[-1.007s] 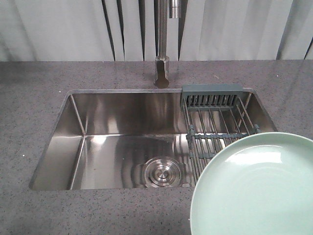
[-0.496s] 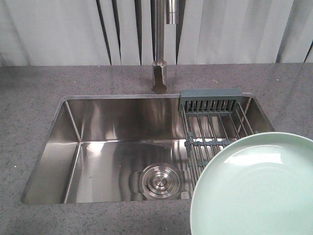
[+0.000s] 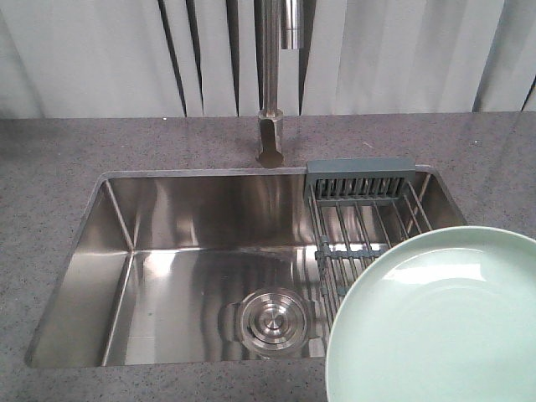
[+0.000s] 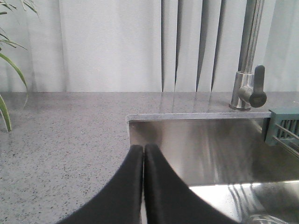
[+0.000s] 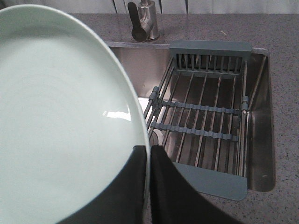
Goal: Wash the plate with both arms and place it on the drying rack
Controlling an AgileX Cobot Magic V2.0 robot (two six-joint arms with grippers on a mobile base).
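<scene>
Right gripper (image 5: pixel 148 151) jaws tight on plate (image 5: pixel 60 107), rack (image 5: pixel 201 112) near.

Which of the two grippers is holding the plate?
The right gripper: the rim of the mint-green plate is clamped between its black fingertips. The left gripper has its tips pressed together with nothing between them.

Left hand (image 4: pixel 143 149), right hand (image 5: pixel 149 153), black, tapered, smooth
</scene>
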